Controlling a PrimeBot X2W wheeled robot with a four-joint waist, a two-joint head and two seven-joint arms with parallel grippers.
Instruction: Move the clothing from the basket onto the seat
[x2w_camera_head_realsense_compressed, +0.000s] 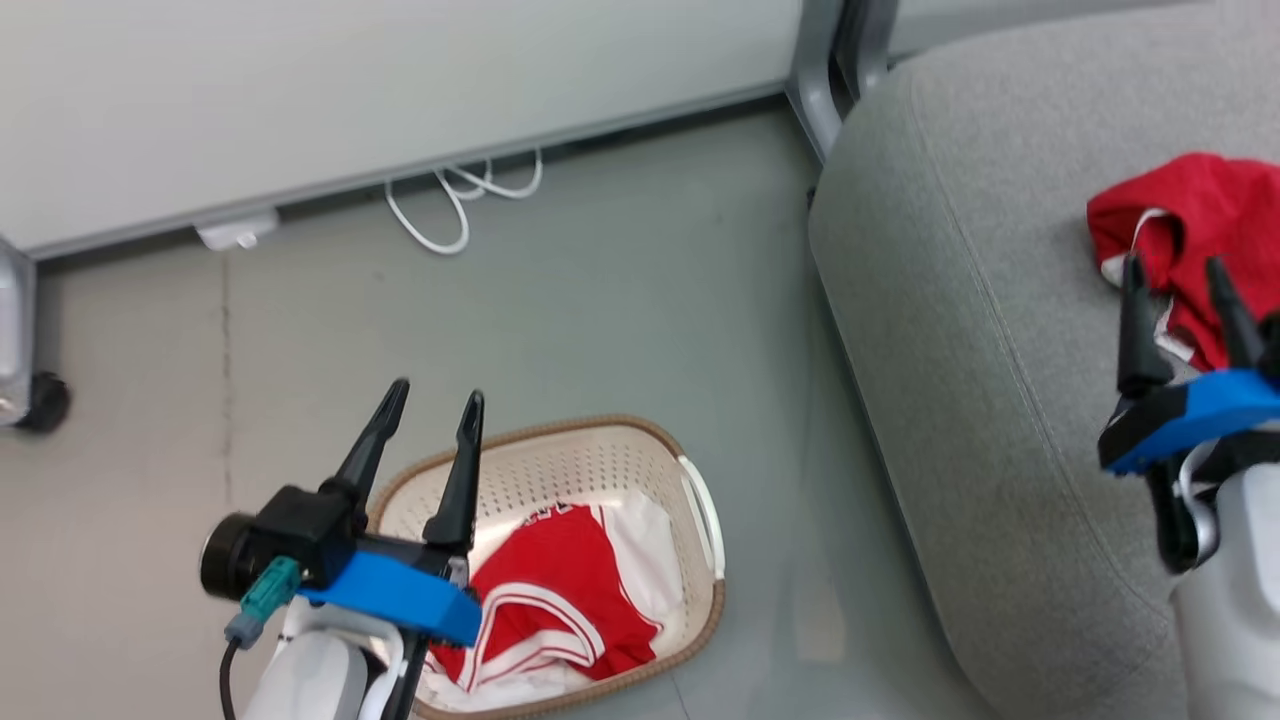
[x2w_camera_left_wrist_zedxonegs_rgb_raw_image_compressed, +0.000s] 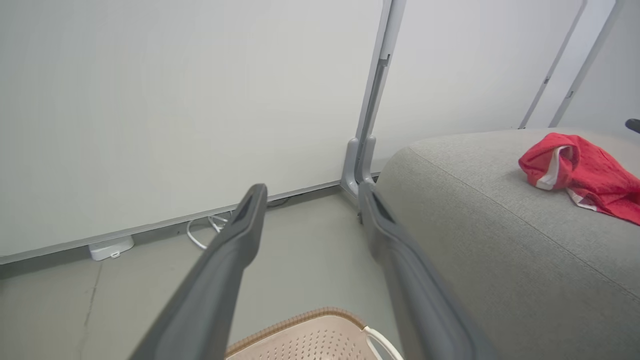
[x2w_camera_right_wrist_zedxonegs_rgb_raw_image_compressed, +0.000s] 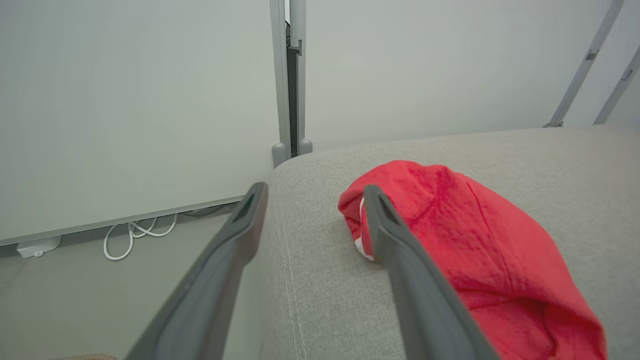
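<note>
Left gripper (x2w_camera_head_realsense_compressed: 437, 392) hangs spread and empty over the basket (x2w_camera_head_realsense_compressed: 600, 422), likely for the jersey (x2w_camera_head_realsense_compressed: 560, 570) — right gripper (x2w_camera_head_realsense_compressed: 1174, 264), released, beside the red garment (x2w_camera_head_realsense_compressed: 1200, 200), in from the seat (x2w_camera_head_realsense_compressed: 950, 300) edge.

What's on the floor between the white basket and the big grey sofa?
Nothing. In the head view, the grey floor between the cream perforated plastic basket and the large grey fabric seat is bare.

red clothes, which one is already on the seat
The crumpled red garment by the right gripper lies on the grey seat; the white-panelled jersey sits in the basket.
</note>
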